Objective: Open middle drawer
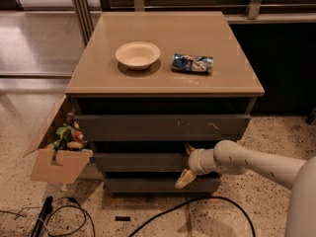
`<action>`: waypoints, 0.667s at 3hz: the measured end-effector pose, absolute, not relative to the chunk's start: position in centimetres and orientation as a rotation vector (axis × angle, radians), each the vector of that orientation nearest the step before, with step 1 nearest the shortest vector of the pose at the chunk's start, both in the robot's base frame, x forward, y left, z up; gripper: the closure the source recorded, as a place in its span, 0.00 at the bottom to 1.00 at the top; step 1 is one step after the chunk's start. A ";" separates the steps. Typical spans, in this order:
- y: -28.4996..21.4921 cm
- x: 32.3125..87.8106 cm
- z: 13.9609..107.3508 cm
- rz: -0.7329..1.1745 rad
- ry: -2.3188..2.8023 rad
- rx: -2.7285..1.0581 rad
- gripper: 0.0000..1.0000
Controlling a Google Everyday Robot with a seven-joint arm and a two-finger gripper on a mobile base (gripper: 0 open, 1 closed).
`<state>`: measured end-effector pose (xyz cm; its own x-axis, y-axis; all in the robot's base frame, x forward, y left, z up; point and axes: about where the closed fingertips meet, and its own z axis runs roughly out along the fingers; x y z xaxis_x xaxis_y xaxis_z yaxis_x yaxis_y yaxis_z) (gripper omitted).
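The middle drawer (138,162) is the plain dark grey-brown front between the scratched top front (163,127) and the narrow bottom front (148,184). It looks closed, roughly in line with the other fronts. My gripper (183,165) is at the right part of the middle drawer's front. It is open, with one finger (188,147) at the front's top edge and the pale lower finger (184,179) below its bottom edge. My white arm (252,163) comes in from the right.
On the cabinet top (98,78) are a cream bowl (138,55) and a blue and silver can. An open cardboard box (58,152) of items stands at the cabinet's left. Black cables (163,214) lie on the floor in front.
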<state>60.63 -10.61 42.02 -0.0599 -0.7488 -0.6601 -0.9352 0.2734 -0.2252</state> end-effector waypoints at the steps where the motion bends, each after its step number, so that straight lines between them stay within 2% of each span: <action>1: -11.4 60.9 40.3 0.348 1.891 -1.513 0.00; 2: -11.4 60.9 40.8 0.348 1.892 -1.513 0.19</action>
<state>60.86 -11.38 40.75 -0.0923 -0.7544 -0.6499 -0.9362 0.2881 -0.2015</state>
